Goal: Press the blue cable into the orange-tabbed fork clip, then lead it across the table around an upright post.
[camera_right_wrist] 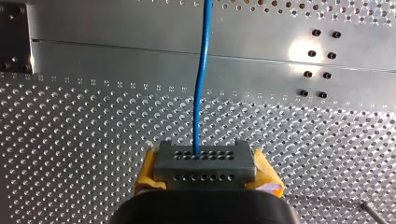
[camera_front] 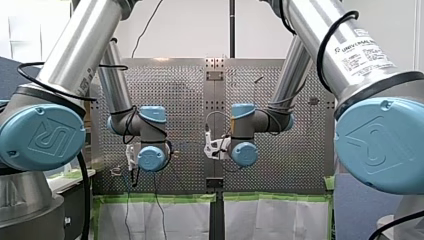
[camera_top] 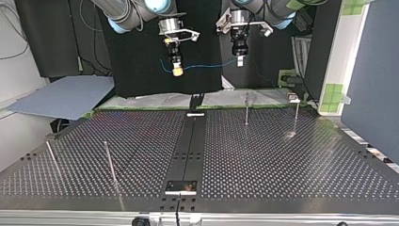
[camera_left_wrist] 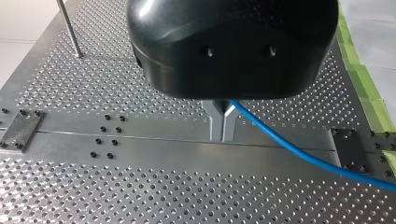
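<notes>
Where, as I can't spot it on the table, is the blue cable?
In the top view the blue cable hangs over the table, strung between my right tool at the left and my left tool right of it.

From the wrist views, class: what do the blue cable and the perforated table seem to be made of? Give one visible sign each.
The blue cable is likely plastic-sheathed: smooth, curving softly. The perforated table looks like metal: silvery, matte, with a bright glare spot.
</notes>
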